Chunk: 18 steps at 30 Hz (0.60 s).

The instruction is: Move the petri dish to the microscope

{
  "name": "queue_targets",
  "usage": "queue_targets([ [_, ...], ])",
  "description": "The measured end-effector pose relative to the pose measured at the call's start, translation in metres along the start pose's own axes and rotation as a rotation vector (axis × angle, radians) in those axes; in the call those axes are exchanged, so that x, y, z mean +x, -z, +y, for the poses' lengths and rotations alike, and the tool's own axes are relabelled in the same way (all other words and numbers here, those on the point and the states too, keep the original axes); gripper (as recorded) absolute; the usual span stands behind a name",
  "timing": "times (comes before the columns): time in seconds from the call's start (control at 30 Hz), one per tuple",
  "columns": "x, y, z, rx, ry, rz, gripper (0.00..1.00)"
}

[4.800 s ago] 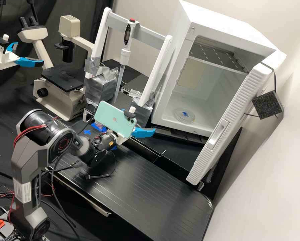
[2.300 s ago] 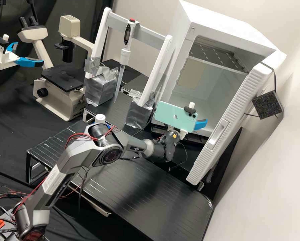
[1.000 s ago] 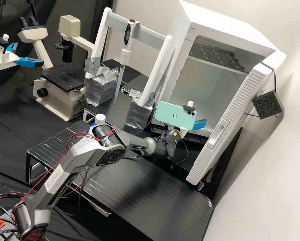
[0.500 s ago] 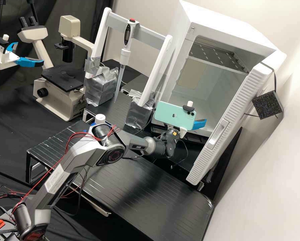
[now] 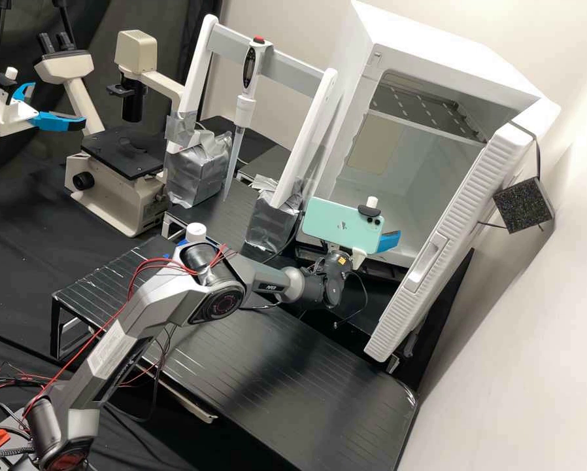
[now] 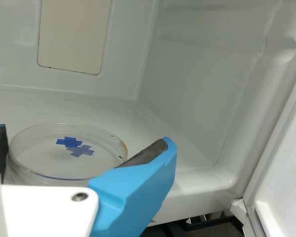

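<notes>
In the high view, my gripper (image 5: 389, 241) is at the mouth of the white incubator (image 5: 365, 78), partly covered by a mint-green phone (image 5: 341, 225) mounted over it. The wrist view has the gripper (image 6: 82, 135) around the clear, round petri dish (image 6: 44, 160), which lies flat on the incubator floor (image 6: 160, 165). Its dark pads meet the dish's rim on opposite sides, so the fingers look shut on it. Blue cross-shaped marks appear within the dish. The beige microscope (image 5: 120, 199) stands at the back left, with its flat black stage (image 5: 127, 155) bare.
The incubator door (image 5: 450, 242) hangs open close beside the gripper. A pipette (image 5: 244, 98) hangs in a white frame (image 5: 310, 134) between microscope and incubator. A white-capped bottle (image 5: 196, 232) stands behind the arm's elbow, near the low black platform (image 5: 293, 379). Another gripper (image 5: 51, 120) is far left.
From over the black platform, the arm has extended rightward to the incubator mouth. Over the last second it has barely moved, while the visible blue finger has shifted slightly inward.
</notes>
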Motion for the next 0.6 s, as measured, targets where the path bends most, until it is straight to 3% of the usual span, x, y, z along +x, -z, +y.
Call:
queue_targets([
  [0.6, 0.0001, 0.0, -0.0002, -0.008, 0.006, -0.002, 0.0],
])
